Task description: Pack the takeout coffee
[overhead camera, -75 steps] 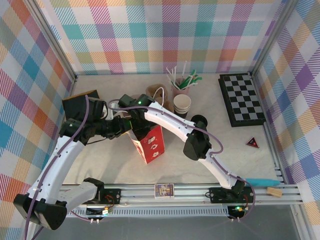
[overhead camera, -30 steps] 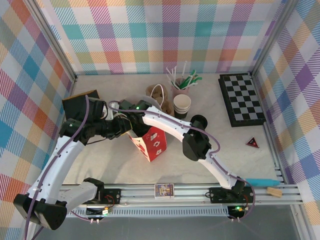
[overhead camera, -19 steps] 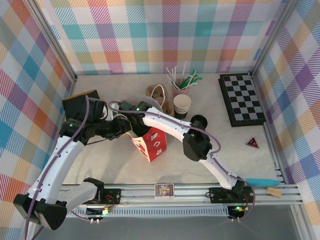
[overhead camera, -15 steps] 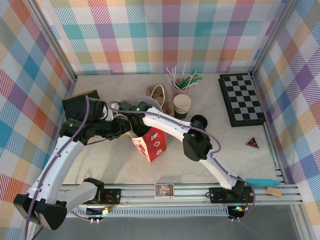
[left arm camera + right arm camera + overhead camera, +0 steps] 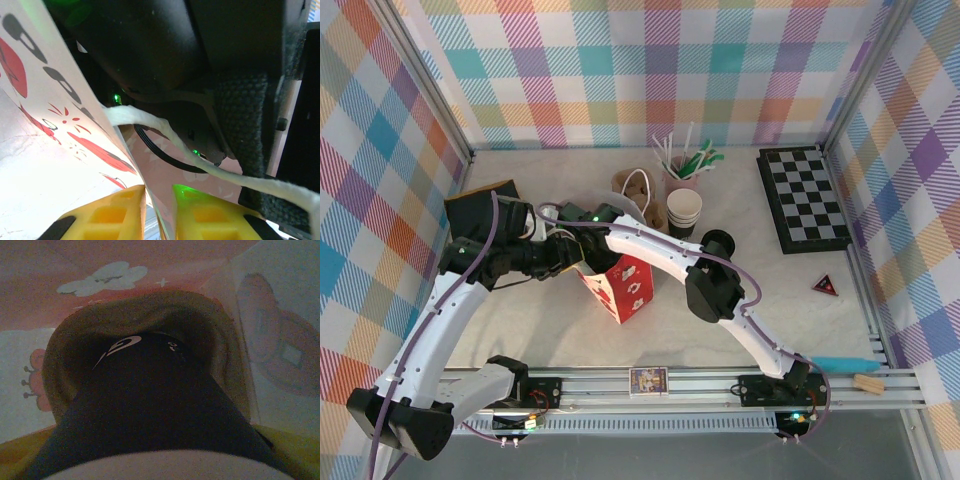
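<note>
The step in hand seems to be the lowering of the takeout coffee [image 5: 150, 405] into the red and white paper bag [image 5: 620, 285] in the middle of the worktop [image 5: 550, 335]. The right arm curves over from its base, and the right tool [image 5: 588, 224] reaches into the bag mouth, jaws wide around the cup. The left tool [image 5: 159, 200], nearly closed, pinches the bag's rim from the left. Next, I think, the cup must stand upright on the bottom before release.
</note>
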`<state>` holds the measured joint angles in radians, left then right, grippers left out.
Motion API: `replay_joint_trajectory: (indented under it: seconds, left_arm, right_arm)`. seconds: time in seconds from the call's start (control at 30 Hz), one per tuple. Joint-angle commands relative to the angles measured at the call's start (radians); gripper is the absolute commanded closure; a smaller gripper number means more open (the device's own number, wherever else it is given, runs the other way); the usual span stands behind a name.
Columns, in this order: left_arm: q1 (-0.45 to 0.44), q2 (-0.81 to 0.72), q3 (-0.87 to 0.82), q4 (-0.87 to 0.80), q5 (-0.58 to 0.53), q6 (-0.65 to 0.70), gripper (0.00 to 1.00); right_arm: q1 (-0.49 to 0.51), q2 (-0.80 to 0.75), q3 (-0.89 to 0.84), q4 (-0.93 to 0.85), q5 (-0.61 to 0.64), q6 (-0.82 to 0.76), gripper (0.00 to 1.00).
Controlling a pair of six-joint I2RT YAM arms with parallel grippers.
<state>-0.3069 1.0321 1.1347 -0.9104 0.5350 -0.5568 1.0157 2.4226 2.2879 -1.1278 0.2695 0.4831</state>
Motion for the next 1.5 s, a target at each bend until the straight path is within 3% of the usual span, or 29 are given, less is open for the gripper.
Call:
replay_joint_trajectory:
  seconds: [0.0,1.47]
  left_arm:
    - [-0.006,-0.011,0.005,0.002,0.033,0.014,0.79]
    - [-0.006,0.012,0.002,0.033,0.027,0.0,0.78]
  right_arm:
    - [0.011,0.137,-0.078,-0.077,-0.057,0.003,0.69]
    - [0.009,0.221,-0.098,-0.061,-0.108,-0.015,0.68]
